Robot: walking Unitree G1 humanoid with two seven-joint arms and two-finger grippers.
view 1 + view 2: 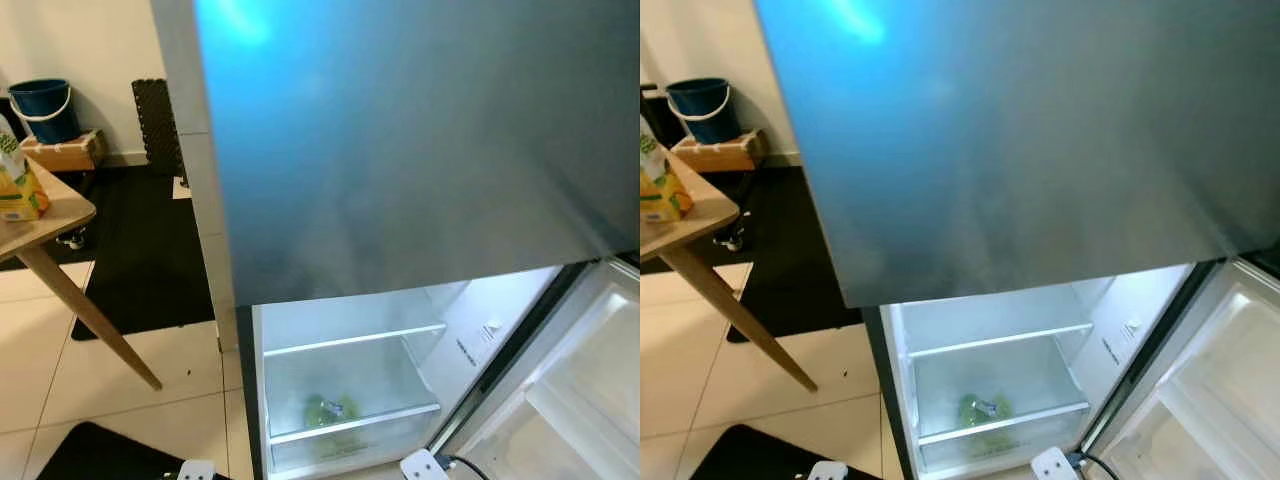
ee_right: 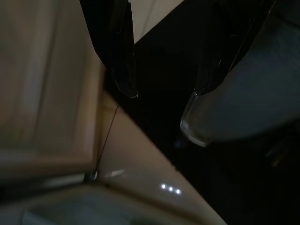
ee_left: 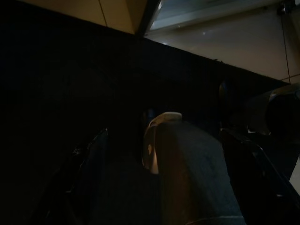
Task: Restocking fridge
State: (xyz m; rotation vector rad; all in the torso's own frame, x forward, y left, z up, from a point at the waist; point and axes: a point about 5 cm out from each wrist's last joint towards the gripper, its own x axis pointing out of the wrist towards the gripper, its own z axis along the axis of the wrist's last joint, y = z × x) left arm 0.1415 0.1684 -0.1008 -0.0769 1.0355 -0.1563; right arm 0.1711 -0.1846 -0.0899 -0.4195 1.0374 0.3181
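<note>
The fridge (image 1: 400, 140) stands right before me, its dark grey upper door shut. Its lower compartment (image 1: 350, 390) is open and lit, with white shelves. A green packet (image 1: 328, 410) lies on the lower shelf (image 1: 355, 422). The lower door (image 1: 560, 400) is swung open to the right. On the wooden table (image 1: 60, 215) at the left stands a yellow-green juice carton (image 1: 18, 185). Both arms hang low. In the dark left wrist view, my left gripper (image 3: 168, 154) has its fingers apart. My right gripper (image 2: 164, 89) is open over the floor, with nothing between its fingers.
The table's slanted leg (image 1: 90, 315) reaches out over the white tiles at the left. Along the far wall are a blue bucket (image 1: 42, 108), a cardboard box (image 1: 62, 152) and a black mat (image 1: 140, 250). Another dark mat (image 1: 100, 455) lies near my feet.
</note>
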